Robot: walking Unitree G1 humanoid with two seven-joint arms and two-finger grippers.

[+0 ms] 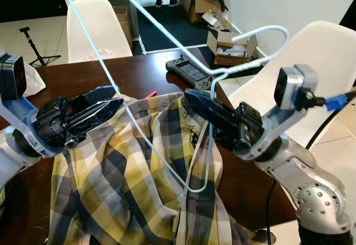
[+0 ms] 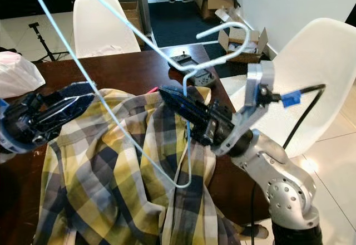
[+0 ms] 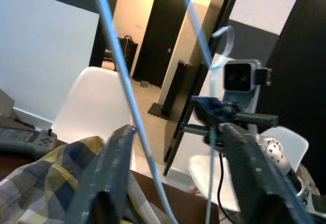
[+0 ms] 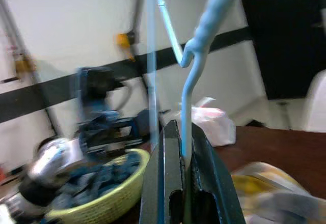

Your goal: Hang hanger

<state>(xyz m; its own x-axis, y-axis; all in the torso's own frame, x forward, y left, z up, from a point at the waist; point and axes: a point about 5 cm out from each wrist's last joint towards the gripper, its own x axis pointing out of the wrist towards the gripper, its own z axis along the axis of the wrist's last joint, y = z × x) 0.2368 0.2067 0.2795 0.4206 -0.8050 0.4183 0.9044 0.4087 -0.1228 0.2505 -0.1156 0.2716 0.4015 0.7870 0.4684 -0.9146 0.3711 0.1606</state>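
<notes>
Hanger: the pale blue wire hanger (image 1: pixel 167 161) is lifted above the plaid shirt (image 1: pixel 128 189), its hook (image 1: pixel 267 33) up at the far right, its long wires crossing to the far left.
Right claw: the right claw (image 1: pixel 203 108) is clamped together on the wire just below the hook's twisted neck.
Left claw: the left claw (image 1: pixel 103 103) stands with fingers apart at the left, one hanger wire passing between them, not pinched.
Shirt: it lies spread on the brown worktop (image 1: pixel 144 72), collar toward the far side.
Advice: I judge it best to keep the right hold firm, so the hanger does not rotate, and to guide the lower corner into the collar slowly.
Risk: the thin wire may slip or catch the cloth.
</notes>
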